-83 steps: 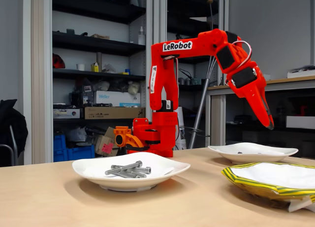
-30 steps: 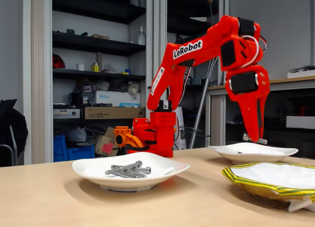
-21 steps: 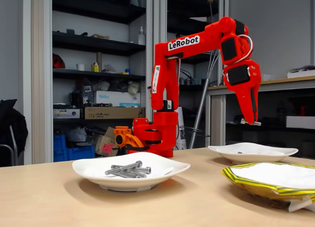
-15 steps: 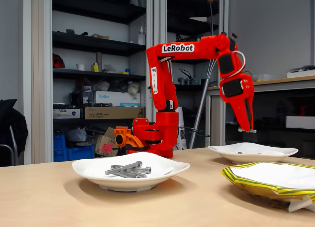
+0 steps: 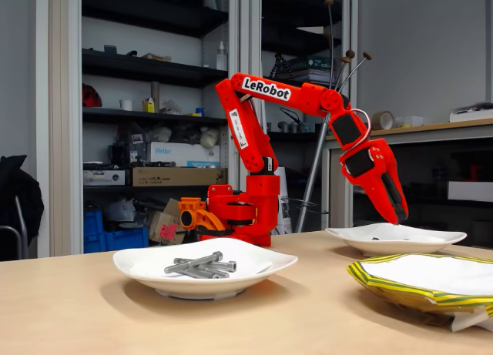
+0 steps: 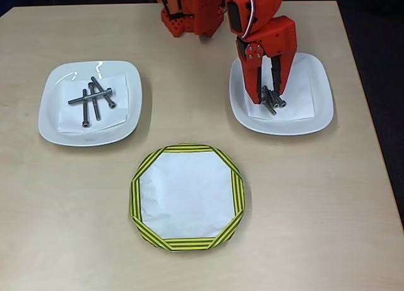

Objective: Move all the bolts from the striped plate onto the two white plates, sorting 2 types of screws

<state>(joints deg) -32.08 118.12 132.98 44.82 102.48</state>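
I am hovering the gripper (image 6: 267,96), fingers spread, over the short bolts (image 6: 272,100) lying on the right white plate (image 6: 319,111); the striped plate (image 6: 238,196) looks emptied, so next I am retracting

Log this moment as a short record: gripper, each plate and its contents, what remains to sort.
gripper: open, fingers pointing down over the right white plate in the overhead view
right white plate contents: short bolts, a small cluster below the fingertips
left white plate contents: long bolts, loosely crossed
striped plate: no bolts left inside
remaining to sort: nothing visible
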